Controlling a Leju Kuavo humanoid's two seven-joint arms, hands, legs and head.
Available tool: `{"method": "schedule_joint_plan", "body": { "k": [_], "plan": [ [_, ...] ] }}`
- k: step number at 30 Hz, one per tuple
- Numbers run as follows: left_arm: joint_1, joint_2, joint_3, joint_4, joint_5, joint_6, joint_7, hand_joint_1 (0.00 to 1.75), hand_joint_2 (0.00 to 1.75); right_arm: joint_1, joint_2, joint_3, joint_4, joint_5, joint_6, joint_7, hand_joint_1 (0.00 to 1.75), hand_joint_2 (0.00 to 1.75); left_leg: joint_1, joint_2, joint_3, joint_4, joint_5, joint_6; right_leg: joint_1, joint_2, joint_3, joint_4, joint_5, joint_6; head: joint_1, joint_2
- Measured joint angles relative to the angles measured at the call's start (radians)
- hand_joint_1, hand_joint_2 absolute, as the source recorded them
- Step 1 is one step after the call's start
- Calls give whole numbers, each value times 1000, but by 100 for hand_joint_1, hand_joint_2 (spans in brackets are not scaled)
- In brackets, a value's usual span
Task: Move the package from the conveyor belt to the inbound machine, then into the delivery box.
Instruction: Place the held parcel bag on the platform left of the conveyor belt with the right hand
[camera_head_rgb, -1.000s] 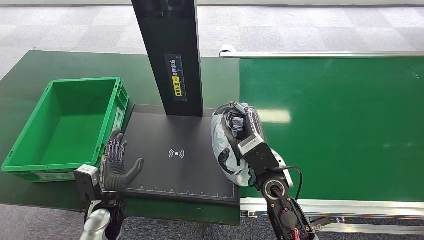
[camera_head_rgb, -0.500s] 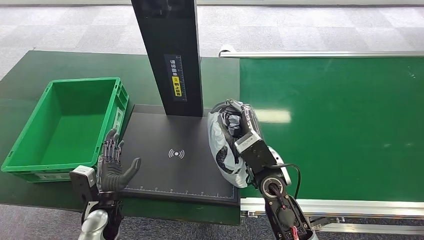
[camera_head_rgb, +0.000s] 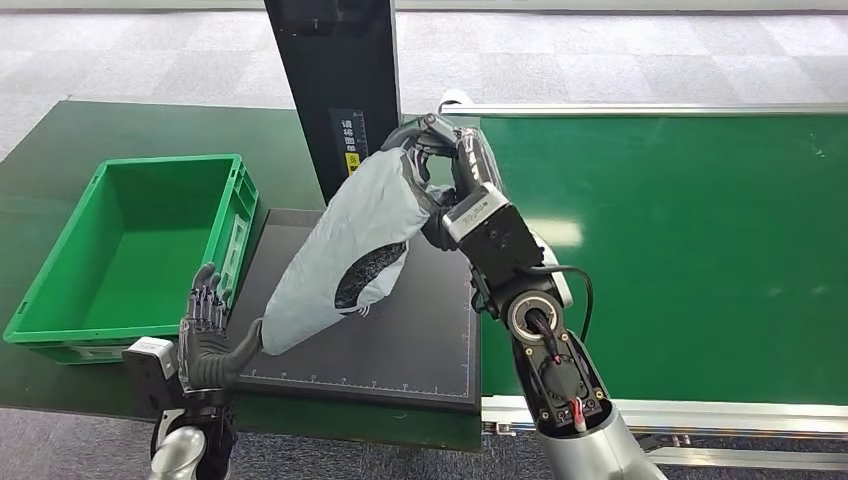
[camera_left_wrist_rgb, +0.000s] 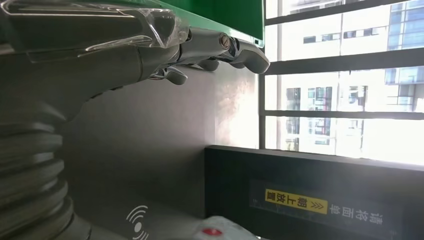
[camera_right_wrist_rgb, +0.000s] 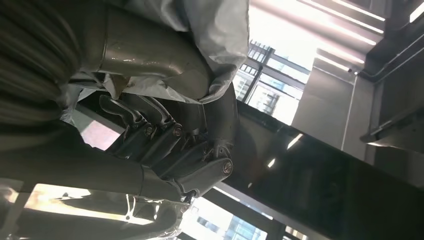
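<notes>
Nearest the camera, at the front-left corner of the inbound machine's black scanning plate (camera_head_rgb: 400, 330), the left hand (camera_head_rgb: 205, 335) is held upright with fingers spread wide and nothing in it, its thumb just beside the lower tip of the package (camera_head_rgb: 345, 255). The grey plastic package is gripped at its upper end by the right hand (camera_head_rgb: 445, 160) and is suspended tilted above the plate, in front of the machine's black column (camera_head_rgb: 335, 90). The green delivery box (camera_head_rgb: 120, 250) is set left of the plate and the conveyor belt (camera_head_rgb: 680, 240) right of it, on the green surface (camera_head_rgb: 60, 150).
</notes>
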Motion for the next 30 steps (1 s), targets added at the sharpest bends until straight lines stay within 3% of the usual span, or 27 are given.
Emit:
{"method": "schedule_joint_plan", "body": {
  "k": [5,11,22,30],
  "plan": [
    [10,-1,9,-4,0,0,1,0,175,-77,21,12,27,-14,4,5,175,175,0,0,0,0,0,0,0,0,0,0,0,0,0,0],
    [15,-1,12,-6,1,0,1,0,175,-90,27,26,56,-18,10,6,175,175,0,0,0,0,0,0,0,0,0,0,0,0,0,0],
    [15,-1,19,-16,-1,-12,11,0,175,90,-9,42,246,-24,-7,-100,175,175,0,0,0,0,0,0,0,0,0,0,0,0,0,0],
    [17,-8,20,-16,-9,-22,13,0,175,126,-35,24,303,-29,-21,-110,175,175,0,0,1,0,0,0,0,0,0,0,0,0,0,0]
  ]
}}
